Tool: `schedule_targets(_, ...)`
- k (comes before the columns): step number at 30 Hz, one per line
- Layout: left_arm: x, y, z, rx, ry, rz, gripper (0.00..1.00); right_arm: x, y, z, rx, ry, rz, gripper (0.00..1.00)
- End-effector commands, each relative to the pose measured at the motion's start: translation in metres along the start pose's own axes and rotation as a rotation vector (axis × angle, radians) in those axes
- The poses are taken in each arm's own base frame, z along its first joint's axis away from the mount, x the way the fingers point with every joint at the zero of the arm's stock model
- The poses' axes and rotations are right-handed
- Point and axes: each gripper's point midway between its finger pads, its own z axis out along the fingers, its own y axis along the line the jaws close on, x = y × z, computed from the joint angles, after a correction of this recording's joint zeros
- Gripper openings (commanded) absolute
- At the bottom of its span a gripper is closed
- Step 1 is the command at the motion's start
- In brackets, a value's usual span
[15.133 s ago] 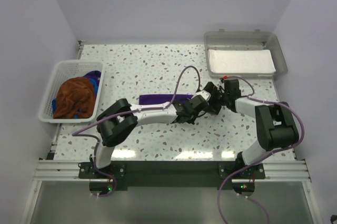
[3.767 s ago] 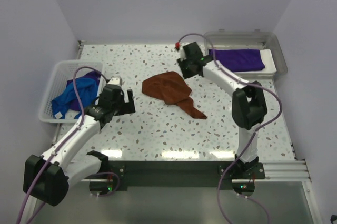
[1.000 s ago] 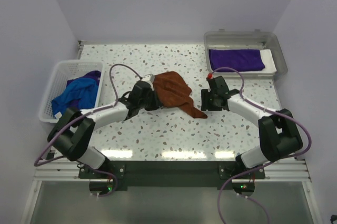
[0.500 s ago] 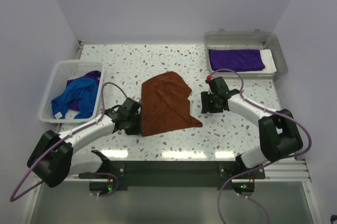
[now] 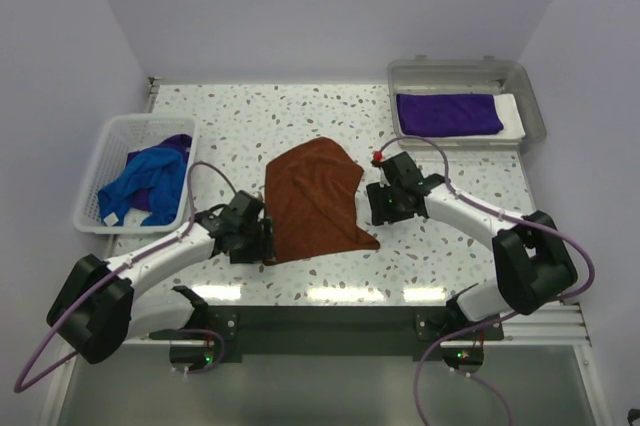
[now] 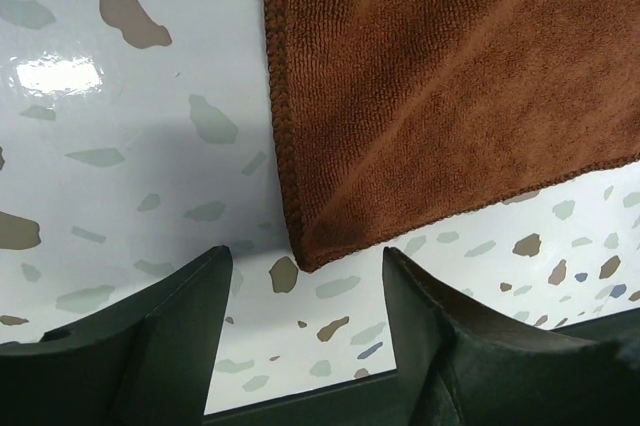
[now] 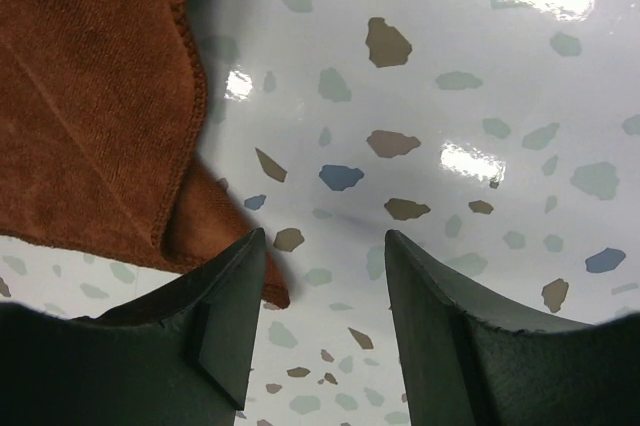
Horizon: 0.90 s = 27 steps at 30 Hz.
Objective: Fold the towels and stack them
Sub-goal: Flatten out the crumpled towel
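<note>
A rust-brown towel (image 5: 315,201) lies spread flat on the speckled table's middle. My left gripper (image 5: 263,244) is open just off its near left corner. In the left wrist view that corner (image 6: 312,251) lies ahead of the left gripper (image 6: 308,291), with only bare table between the fingers. My right gripper (image 5: 373,204) is open at the towel's right edge; the right wrist view shows the brown towel (image 7: 90,116) beside the right gripper (image 7: 325,281), nothing gripped. A folded purple towel (image 5: 448,113) lies in the grey tray (image 5: 532,106). A blue towel (image 5: 140,184) and a purple towel (image 5: 172,146) sit crumpled in the white basket (image 5: 92,227).
The basket stands at the table's left edge and the tray, lined with a white sheet (image 5: 512,106), at the back right. Walls close in the table on the left, back and right.
The left gripper pulled the brown towel's corner toward the near edge, spreading it, then opened and let it go. The right gripper stayed near the towel's right edge.
</note>
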Motion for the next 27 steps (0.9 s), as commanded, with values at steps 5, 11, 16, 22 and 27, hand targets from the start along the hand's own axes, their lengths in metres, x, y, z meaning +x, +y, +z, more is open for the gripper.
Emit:
schedule_targets(5,0.012,0.004,0.013,0.002,0.025,-0.016,0.60,0.001,0.016,-0.010,0.000,-0.029,-0.042,0.55)
schedule_targets(11,0.019,0.006,0.021,-0.012,0.049,-0.006,0.37,0.016,0.018,-0.009,-0.005,0.013,-0.071,0.55)
schedule_targets(16,0.018,0.004,0.023,-0.012,0.049,0.000,0.06,0.026,0.017,-0.013,-0.009,0.034,-0.079,0.56)
schedule_targets(22,0.013,0.004,0.018,-0.025,0.038,0.011,0.00,0.044,0.023,-0.019,-0.054,0.084,-0.060,0.56)
schedule_targets(27,0.012,0.003,0.016,-0.016,0.034,0.013,0.00,0.053,0.023,-0.015,-0.060,0.123,-0.051,0.51)
